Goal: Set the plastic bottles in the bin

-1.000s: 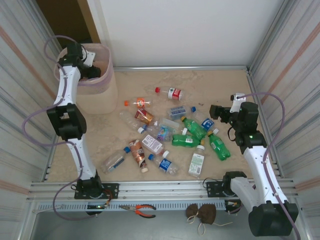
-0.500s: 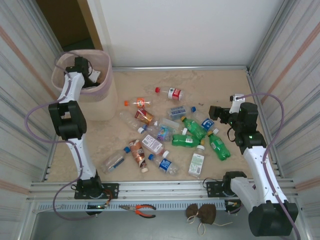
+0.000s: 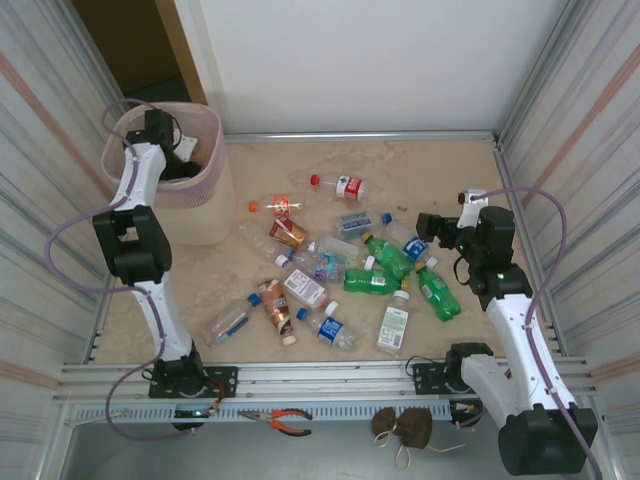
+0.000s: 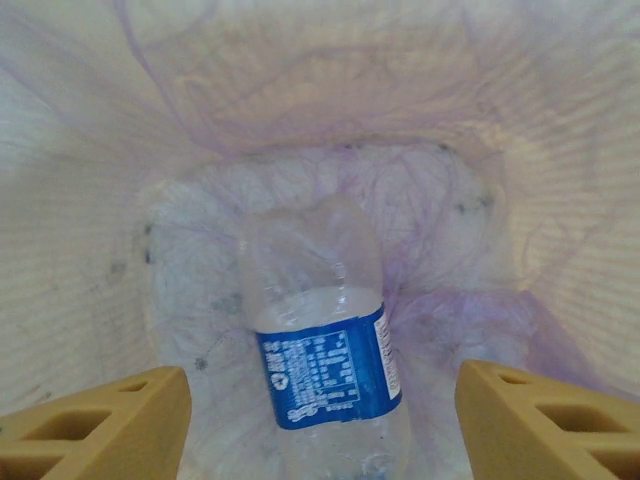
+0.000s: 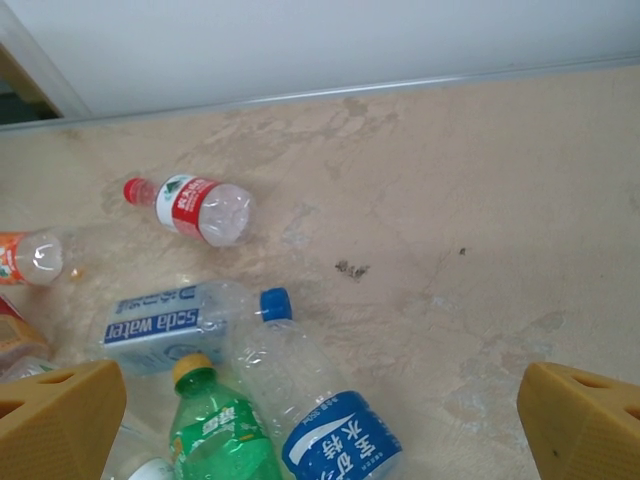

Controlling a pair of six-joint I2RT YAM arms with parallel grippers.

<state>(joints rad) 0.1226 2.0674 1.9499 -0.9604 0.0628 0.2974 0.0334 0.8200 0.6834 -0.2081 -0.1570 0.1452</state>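
Observation:
The pale pink bin [image 3: 214, 150] stands at the back left, lined with a thin purple bag. My left gripper [image 3: 183, 152] hangs inside its mouth. In the left wrist view that gripper [image 4: 322, 420] is open, and a clear bottle with a blue label [image 4: 325, 340] lies below, apart from both fingers. Several plastic bottles [image 3: 330, 265] are scattered mid-table, green ones [image 3: 385, 255] among them. My right gripper [image 3: 427, 222] is open above their right edge. It [image 5: 320, 420] hovers over a blue-labelled bottle [image 5: 340, 440], a green one [image 5: 222, 430] and a soda water bottle [image 5: 165, 325].
A red-capped bottle [image 3: 340, 185] lies alone toward the back. Corrugated walls close both sides and a metal rail [image 3: 360, 135] runs along the back. Orange-handled pliers [image 3: 285, 420] and a brown lump [image 3: 405, 428] rest on the front frame.
My left gripper moved lower into the bin and opened, letting go of the blue-labelled bottle. The bin straightened up. The right arm stayed still.

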